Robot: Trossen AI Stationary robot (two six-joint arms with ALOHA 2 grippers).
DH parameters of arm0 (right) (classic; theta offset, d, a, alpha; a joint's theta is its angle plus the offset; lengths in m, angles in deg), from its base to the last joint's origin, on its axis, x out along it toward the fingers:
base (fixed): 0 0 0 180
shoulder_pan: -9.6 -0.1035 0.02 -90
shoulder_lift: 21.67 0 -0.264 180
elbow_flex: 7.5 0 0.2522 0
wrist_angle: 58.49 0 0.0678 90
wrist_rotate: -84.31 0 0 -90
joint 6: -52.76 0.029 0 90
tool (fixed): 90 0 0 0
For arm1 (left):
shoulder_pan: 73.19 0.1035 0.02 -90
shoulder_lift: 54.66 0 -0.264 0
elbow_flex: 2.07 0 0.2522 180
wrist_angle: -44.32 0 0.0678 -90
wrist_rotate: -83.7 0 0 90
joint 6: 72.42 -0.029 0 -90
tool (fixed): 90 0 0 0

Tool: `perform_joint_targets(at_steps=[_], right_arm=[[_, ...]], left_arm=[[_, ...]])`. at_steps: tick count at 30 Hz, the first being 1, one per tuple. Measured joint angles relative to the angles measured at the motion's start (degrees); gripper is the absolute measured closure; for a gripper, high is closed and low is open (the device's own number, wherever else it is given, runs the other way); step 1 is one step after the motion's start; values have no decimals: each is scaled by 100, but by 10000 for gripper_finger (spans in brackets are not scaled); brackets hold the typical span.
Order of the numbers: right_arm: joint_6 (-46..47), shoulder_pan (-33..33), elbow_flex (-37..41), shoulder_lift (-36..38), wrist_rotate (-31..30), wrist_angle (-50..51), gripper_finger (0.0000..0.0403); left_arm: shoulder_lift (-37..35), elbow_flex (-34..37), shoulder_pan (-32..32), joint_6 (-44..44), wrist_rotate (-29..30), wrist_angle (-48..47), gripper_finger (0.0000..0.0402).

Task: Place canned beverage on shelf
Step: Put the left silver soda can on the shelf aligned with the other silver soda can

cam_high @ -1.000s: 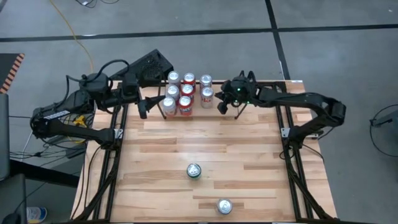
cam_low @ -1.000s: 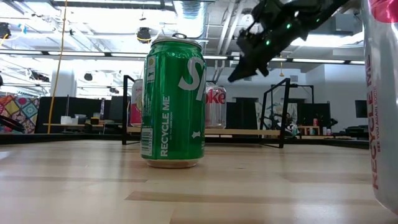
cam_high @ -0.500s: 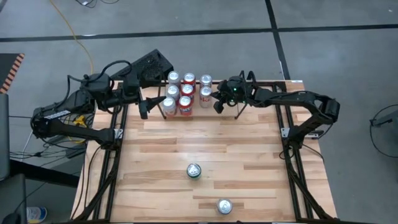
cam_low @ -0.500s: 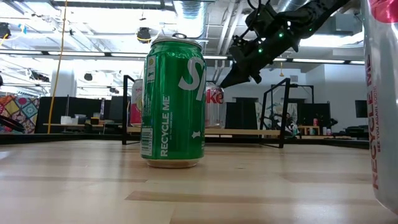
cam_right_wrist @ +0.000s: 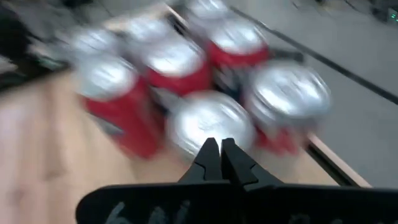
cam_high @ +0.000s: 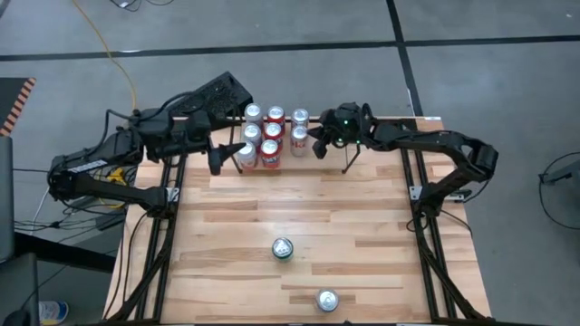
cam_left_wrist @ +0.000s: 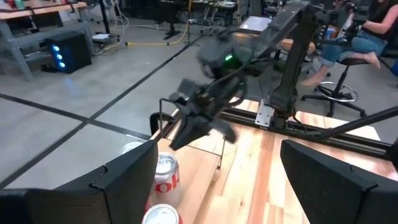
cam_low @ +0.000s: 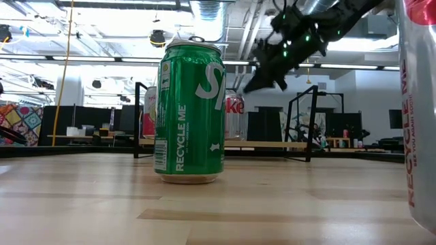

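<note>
From my low view the green can (cam_low: 191, 112) blocks part of the shelf (cam_low: 272, 143); only slivers of a pink can (cam_low: 148, 112) and a silver can (cam_low: 236, 116) show past it. A near can (cam_low: 419, 109) is cut off by the right edge, label unreadable beyond "RECYCLE ME". Right wrist view: the cluster of cans (cam_right_wrist: 205, 81) is smeared, so I cannot read labels or tell whether cans touch. Left wrist view: the right gripper (cam_left_wrist: 180, 138) is blurred. High view: can brands too small to tell.
</note>
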Motion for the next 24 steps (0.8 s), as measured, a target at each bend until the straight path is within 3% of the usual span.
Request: perform_joint_targets(at_steps=[10, 16, 24], right_arm=[[-111, -562, -131, 40, 11, -44, 403], [-139, -497, -126, 42, -402, 31, 403], [-132, -396, -126, 40, -407, 113, 403]], left_arm=[[-153, -2, 1, -2, 273, -97, 77], [-120, -2, 1, -48, 273, -96, 77], [-123, -2, 1, -83, 270, -91, 77]])
